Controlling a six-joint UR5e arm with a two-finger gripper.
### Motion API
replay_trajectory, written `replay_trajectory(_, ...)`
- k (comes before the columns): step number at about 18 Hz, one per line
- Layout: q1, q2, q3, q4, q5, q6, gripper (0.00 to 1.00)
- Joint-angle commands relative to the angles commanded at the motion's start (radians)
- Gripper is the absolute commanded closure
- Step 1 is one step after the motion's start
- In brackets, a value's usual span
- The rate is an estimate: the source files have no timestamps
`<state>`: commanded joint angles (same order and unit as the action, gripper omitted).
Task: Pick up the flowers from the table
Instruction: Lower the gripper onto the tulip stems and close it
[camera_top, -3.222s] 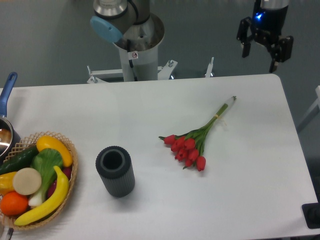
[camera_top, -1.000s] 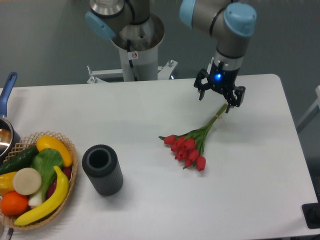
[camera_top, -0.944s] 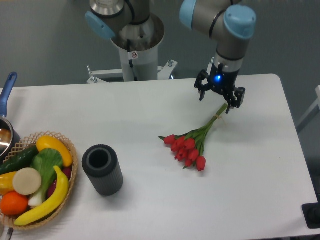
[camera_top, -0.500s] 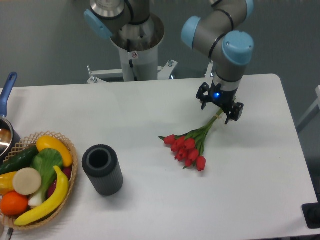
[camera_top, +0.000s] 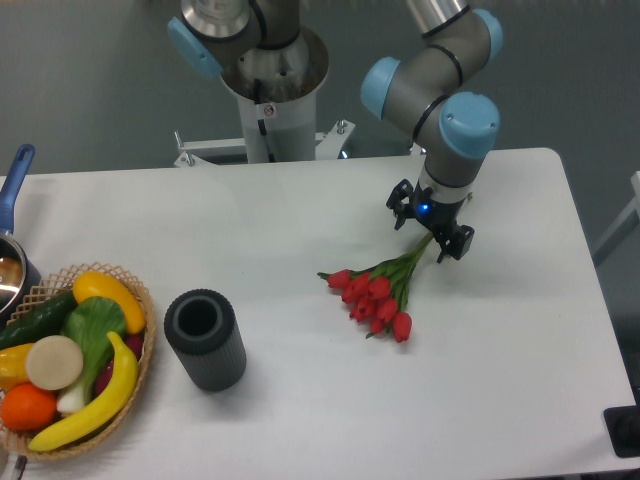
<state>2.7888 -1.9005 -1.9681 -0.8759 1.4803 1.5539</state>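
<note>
Your white surface (camera_top: 300, 215) carries, left to right, a wicker fruit basket (camera_top: 140, 375), a dark ribbed cylinder (camera_top: 205, 340) and the flowers (camera_top: 378, 290), lying flat right of centre with red buds toward you. The tool (camera_top: 431, 229) hangs open, its fingers straddling the green stems.
</note>
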Motion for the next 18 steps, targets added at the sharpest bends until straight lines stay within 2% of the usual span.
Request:
replay_trajectory(6,-0.002,-0.011,0.000,0.009,0.000,0.002,0.00)
replay_trajectory(7,0.000,-0.012,0.000,0.009,-0.002,0.002,0.06)
replay_trajectory(9,0.000,-0.012,0.005,0.009,0.000,0.002,0.27)
replay_trajectory(10,0.000,-0.014,0.008,0.009,0.000,0.002,0.34)
replay_trajectory(13,0.000,-0.014,0.011,0.008,0.000,-0.002,0.44)
replay_trajectory(15,0.000,-0.014,0.011,0.008,0.000,-0.003,0.46)
replay_trajectory(18,-0.002,-0.012,0.012,0.006,0.000,-0.011,0.60)
